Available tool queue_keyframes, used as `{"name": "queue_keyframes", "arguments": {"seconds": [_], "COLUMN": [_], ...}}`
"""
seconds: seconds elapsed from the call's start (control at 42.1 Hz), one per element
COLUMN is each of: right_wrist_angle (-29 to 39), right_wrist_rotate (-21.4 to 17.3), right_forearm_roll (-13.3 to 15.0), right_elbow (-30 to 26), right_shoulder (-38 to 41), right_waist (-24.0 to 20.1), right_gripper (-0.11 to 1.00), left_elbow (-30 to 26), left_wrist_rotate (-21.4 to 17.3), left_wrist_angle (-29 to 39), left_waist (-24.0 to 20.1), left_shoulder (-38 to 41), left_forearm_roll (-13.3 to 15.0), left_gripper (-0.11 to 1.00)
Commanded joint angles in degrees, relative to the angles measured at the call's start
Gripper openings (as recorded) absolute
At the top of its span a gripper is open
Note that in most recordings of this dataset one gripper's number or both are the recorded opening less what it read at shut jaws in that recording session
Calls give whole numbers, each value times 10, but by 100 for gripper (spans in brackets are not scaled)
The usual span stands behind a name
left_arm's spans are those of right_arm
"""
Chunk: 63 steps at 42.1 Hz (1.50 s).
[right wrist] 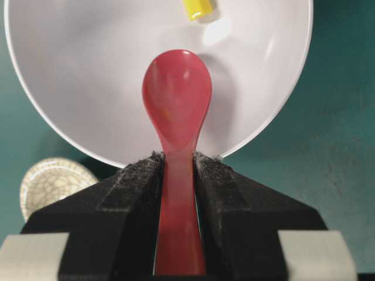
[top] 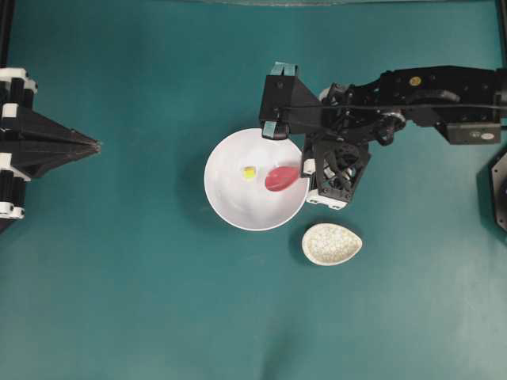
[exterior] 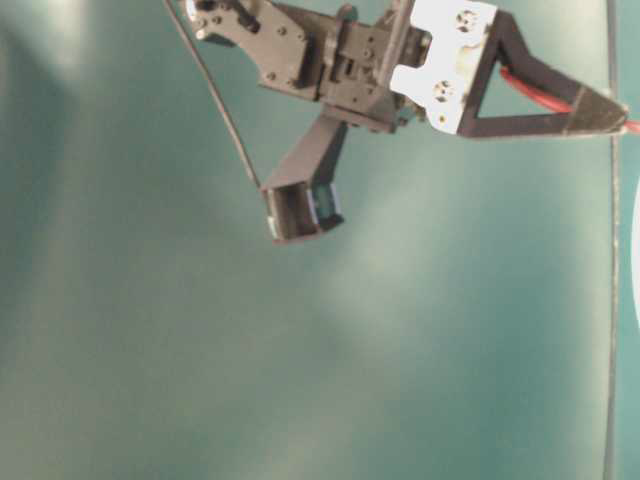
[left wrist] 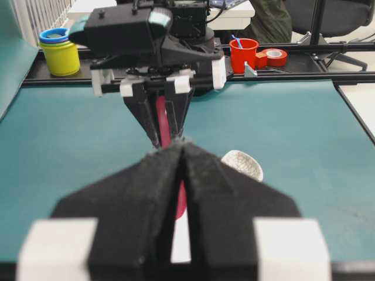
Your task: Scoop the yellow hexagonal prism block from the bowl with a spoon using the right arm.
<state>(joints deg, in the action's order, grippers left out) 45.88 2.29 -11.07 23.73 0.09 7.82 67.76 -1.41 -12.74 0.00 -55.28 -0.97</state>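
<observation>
- A teal table (top: 142,301) seen from overhead, with a black robot arm at either side.
- A large white bowl (top: 230,207) sits near the middle of the table.
- A tiny yellow hexagonal prism block (top: 249,172) lies inside the bowl, on its floor, left of centre.
- The right arm (top: 428,99) reaches in from the right edge; its right gripper (right wrist: 177,175) hangs at the bowl's right rim.
- The right gripper's padded jaws are clamped on the handle of a glossy red-pink spoon (right wrist: 177,99).
- In the right wrist view the spoon's scoop hangs over the bowl's inside, hollow side up and holding nothing, with the block beyond its tip and apart from it.
- A small speckled off-white oval dish (top: 331,243) rests on the table just beside the bowl, to its lower right.
- The left gripper (top: 93,145) is at the far left edge, well apart from the bowl; its pointed jaws are pressed together on nothing.
</observation>
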Motion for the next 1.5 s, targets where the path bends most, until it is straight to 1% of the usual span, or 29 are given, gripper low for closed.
{"name": "queue_keyframes", "arguments": {"seconds": [0.0, 0.737, 1.473], "right_wrist_angle": [-6, -87, -159], "right_wrist_rotate": [-2, 3, 4], "right_forearm_roll": [0, -2, -4], "right_elbow": [-12, -19, -25], "right_shoulder": [-4, 45, 52], "right_waist": [0, -11, -11], "right_gripper": [23, 23, 23], "left_elbow": [-6, -6, -6], "left_wrist_rotate": [0, 0, 0], "left_wrist_angle": [-3, -3, -2], "left_waist": [-1, -1, -1], "left_shoulder": [4, 3, 3], "left_forearm_roll": [-1, -1, -1], "left_gripper": [0, 0, 0]}}
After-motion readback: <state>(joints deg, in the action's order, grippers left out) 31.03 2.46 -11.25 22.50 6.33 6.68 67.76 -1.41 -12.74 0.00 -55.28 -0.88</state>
